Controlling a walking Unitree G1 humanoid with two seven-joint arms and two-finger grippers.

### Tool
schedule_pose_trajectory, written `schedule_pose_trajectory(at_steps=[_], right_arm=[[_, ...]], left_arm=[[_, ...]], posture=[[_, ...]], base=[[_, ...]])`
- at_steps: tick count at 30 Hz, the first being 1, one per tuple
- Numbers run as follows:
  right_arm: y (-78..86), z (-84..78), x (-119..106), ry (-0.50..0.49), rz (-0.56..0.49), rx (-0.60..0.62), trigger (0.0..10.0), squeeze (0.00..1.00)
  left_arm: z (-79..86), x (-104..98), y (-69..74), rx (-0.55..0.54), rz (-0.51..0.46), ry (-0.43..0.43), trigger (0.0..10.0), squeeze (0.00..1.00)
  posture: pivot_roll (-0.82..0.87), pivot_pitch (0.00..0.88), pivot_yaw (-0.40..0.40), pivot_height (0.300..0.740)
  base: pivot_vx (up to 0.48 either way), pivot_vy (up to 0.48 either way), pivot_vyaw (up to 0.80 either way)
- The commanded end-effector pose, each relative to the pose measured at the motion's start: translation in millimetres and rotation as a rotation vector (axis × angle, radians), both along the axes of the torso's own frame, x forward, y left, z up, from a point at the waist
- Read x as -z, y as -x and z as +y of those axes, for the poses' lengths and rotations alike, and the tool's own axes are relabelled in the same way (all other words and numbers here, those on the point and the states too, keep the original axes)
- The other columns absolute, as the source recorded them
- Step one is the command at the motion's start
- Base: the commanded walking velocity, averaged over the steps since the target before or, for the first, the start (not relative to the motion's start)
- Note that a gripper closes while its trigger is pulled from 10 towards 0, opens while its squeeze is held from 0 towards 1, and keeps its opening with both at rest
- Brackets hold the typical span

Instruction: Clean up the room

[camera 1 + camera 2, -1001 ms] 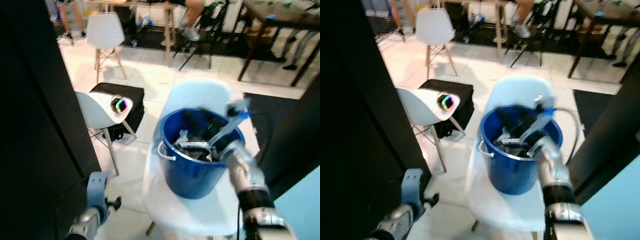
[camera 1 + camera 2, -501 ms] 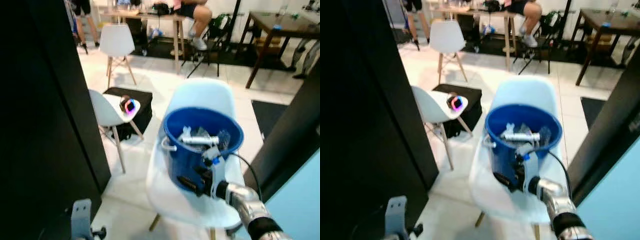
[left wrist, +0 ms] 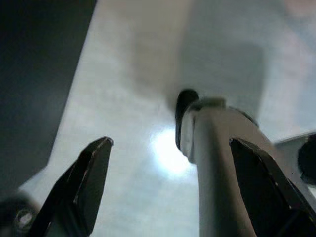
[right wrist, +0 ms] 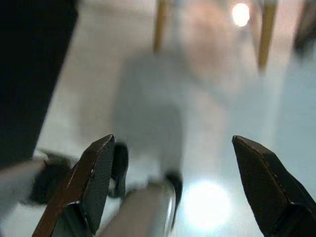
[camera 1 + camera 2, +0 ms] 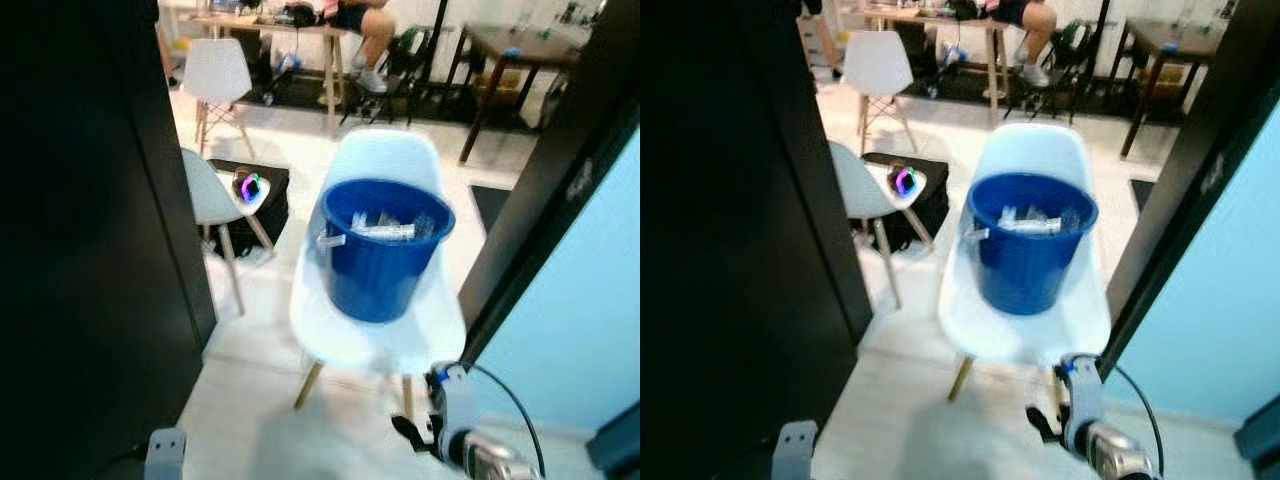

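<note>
With both end effectors, left (image 3: 168, 187) and right (image 4: 170, 187), wide open and empty above the floor (image 5: 260, 420), I judged the next step was finding litter for the blue bucket (image 5: 385, 250) on the white chair (image 5: 385, 330).

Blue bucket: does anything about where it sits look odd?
Yes. The blue bucket, holding pale litter, stands on the seat of a white chair rather than the floor. It is upright, nothing spilled.

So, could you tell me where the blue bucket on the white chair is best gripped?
Probably the blue bucket by its rim at the near side, coming from above: it stands upright on the white chair, the opening faces up, and the chair's back blocks the far side.
</note>
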State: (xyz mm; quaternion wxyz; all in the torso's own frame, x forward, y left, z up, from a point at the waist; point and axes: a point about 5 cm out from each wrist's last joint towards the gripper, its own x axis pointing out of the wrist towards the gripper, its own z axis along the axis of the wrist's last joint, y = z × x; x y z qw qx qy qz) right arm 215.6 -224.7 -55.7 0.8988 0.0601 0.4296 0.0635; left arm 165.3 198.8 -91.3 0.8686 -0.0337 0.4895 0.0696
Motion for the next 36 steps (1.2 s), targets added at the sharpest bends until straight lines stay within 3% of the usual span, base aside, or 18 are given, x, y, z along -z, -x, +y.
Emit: schedule_pose_trajectory(at_steps=[1,5,8,14,20,25,31,36], right_arm=[[6.1,-5.3,5,0.089,0.043,0.04,10.0,0.0],[18.1,-6.2,12,0.112,0.083,0.075,10.0,0.0],[38.8,-8.0,23,0.148,0.183,0.123,10.0,0.0],[61.2,-10.8,33,0.211,0.254,0.116,10.0,0.0],[64.4,-11.8,34,0.236,0.26,0.106,10.0,0.0],[65.8,-13.1,34,0.257,0.259,0.095,10.0,0.0],[61.4,-14.5,32,0.275,0.244,0.083,10.0,0.0],[56.5,-13.3,31,0.282,0.232,0.07,10.0,0.0]], left_arm=[[-2.0,-2,-4.4,0.021,-0.01,-0.004,10.0,0.0],[-2.2,-1,-3.6,0.043,-0.004,-0.013,10.0,0.0],[-4.4,1,0.1,0.071,0.003,-0.007,10.0,0.0],[-8.1,4,8.7,0.124,0.026,-0.003,10.0,0.0],[-8.6,6,13.4,0.155,0.044,-0.012,10.0,0.0],[-14.5,10,20.8,0.248,0.085,-0.034,10.0,0.0],[-27.3,9,13.1,0.248,0.078,-0.019,10.0,0.0],[-43.8,2,-6.1,0.244,0.033,0.002,10.0,0.0]], posture=[[0.02,0.02,-0.041,0.737],[0.02,0.021,-0.04,0.737],[0.01,0.022,-0.042,0.737],[0.01,0.022,-0.047,0.737],[0.01,0.022,-0.05,0.737],[0.01,0.015,-0.051,0.737],[0.01,0.004,-0.059,0.737],[0.01,0.0,-0.06,0.737]], base=[[0.0,0.0,0.0],[0.0,0.0,0.0],[0.0,0.0,-0.8],[0.0,0.0,-0.8],[0.0,0.0,-0.8],[0.0,0.0,-0.8],[0.0,0.0,-0.8],[0.0,0.0,-0.8]])
